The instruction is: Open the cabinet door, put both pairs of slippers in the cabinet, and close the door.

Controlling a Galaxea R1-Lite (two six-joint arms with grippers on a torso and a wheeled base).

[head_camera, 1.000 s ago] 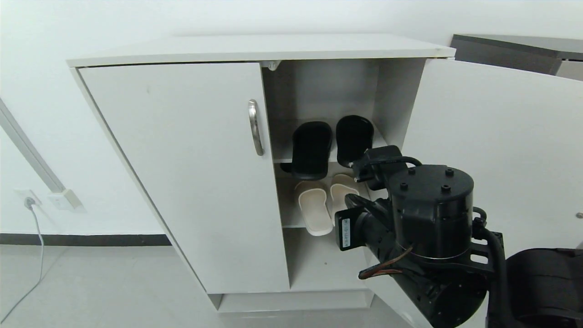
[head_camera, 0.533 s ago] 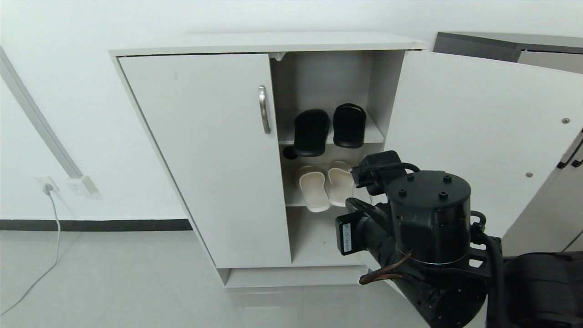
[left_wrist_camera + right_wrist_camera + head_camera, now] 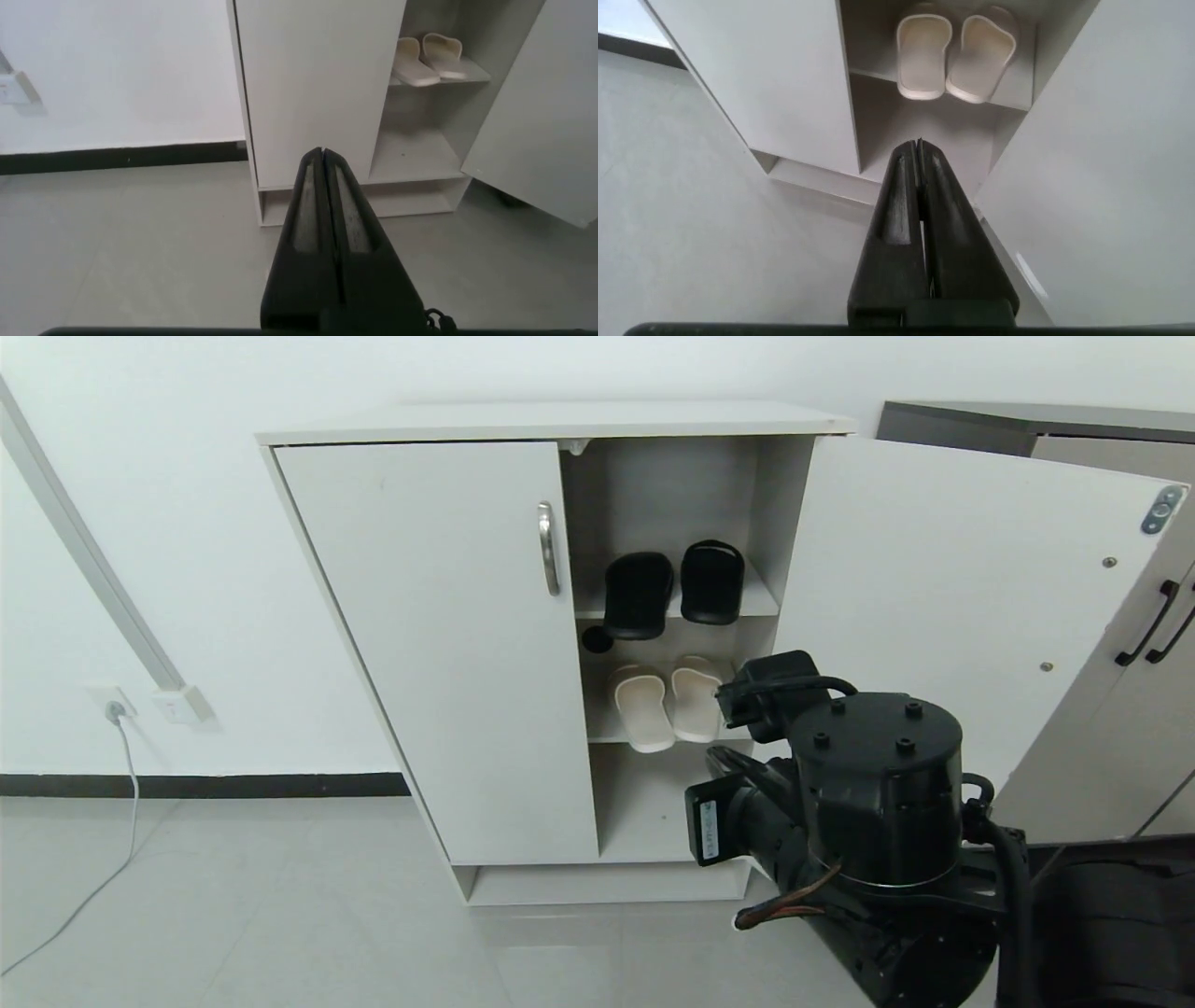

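The white cabinet [image 3: 560, 422] has its left door [image 3: 448, 635] closed and its right door [image 3: 943, 597] swung wide open. A black pair of slippers [image 3: 672, 583] lies on the upper shelf. A white pair of slippers [image 3: 667, 705] lies on the shelf below; I also see the white slippers [image 3: 957, 51] from the right wrist. My right gripper [image 3: 918, 149] is shut and empty. It hangs in front of the open compartment, beside the open door [image 3: 1102, 168] and apart from it. My left gripper [image 3: 322, 161] is shut and empty, low over the floor, facing the cabinet base.
A grey cabinet [image 3: 1158, 625] with dark handles stands behind the open door on the right. A wall socket with a cable [image 3: 117, 714] sits at the left, under a slanted wall strip. Grey tiled floor [image 3: 280, 915] spreads before the cabinet.
The whole head picture has shifted: the cabinet now looks smaller and farther off, so the camera has backed away. Slippers and doors keep their places.
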